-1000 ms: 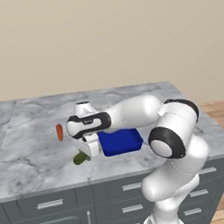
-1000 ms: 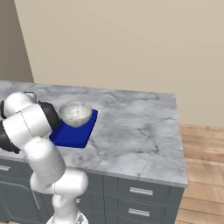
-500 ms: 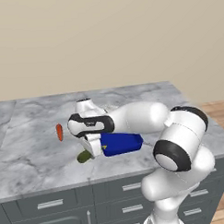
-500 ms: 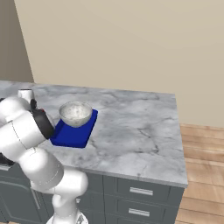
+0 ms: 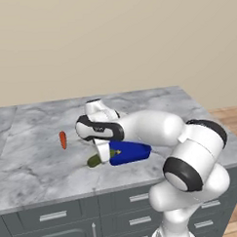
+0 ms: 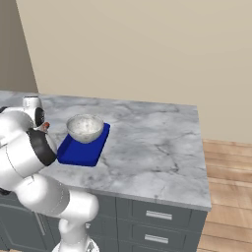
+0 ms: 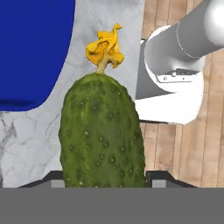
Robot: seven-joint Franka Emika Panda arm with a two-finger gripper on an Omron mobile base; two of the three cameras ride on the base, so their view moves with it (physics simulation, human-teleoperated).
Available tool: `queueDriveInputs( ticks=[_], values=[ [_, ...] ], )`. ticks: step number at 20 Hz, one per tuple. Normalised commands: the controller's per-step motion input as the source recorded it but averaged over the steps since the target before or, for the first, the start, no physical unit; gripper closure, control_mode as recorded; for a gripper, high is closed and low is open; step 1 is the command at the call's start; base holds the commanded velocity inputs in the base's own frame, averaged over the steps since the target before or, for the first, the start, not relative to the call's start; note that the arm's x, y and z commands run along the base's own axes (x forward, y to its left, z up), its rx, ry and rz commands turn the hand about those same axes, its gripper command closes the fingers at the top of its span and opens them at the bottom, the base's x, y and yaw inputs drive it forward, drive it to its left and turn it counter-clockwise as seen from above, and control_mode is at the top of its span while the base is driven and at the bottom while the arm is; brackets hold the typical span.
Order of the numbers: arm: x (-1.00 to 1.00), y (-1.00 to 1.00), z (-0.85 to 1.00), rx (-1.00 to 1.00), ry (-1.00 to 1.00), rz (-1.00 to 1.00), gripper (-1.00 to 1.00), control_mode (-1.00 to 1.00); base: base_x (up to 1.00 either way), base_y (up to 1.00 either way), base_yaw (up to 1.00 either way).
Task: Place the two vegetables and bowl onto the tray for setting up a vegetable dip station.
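Note:
The dark green cucumber (image 5: 94, 161) with its yellow tip hangs in the air at the tray's left end. My gripper (image 5: 103, 154) holds it from above. In the hand view the cucumber (image 7: 103, 131) fills the gap between both fingertips of the gripper (image 7: 103, 180), which is shut on it. The blue tray (image 5: 134, 151) sits just right of it and is partly hidden by my arm. The speckled bowl (image 6: 85, 128) rests on the far end of the tray (image 6: 81, 152). The orange carrot (image 5: 63, 139) lies on the marble further left, apart from everything.
The grey marble counter (image 6: 147, 142) stretches bare to the right of the tray. Its front edge (image 5: 70, 198) has drawers underneath. A beige wall stands behind, and wooden floor lies to the right.
My elbow and forearm have swung out to the right while the hand has risen and moved right, carrying the cucumber toward the tray. The jaws have narrowed slightly around it. Carrot, tray and bowl have not moved.

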Motion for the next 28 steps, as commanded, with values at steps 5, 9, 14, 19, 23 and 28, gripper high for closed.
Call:
queueDriveInputs(
  ticks=[5, 9, 14, 19, 23, 28],
  values=[
    [-0.01, -0.19, 0.00, -0.09, 0.00, -0.21, 1.00, -1.00, 0.00, 0.00, 0.00],
    [0.00, -0.19, 0.00, -0.07, -0.03, -0.12, 1.00, -1.00, 0.00, 0.00, 0.00],
    [0.00, -0.22, 0.02, -0.05, -0.10, -0.04, 1.00, -1.00, 0.00, 0.00, 0.00],
    [-0.04, -0.21, 0.04, 0.00, -0.21, 0.00, 1.00, -1.00, 0.00, 0.00, 0.00],
    [0.02, -0.22, 0.02, 0.00, -0.15, 0.00, 1.00, -1.00, 0.00, 0.00, 0.00],
    [0.08, -0.24, 0.01, 0.00, -0.10, 0.00, 1.00, -1.00, 0.00, 0.00, 0.00]
  ],
)
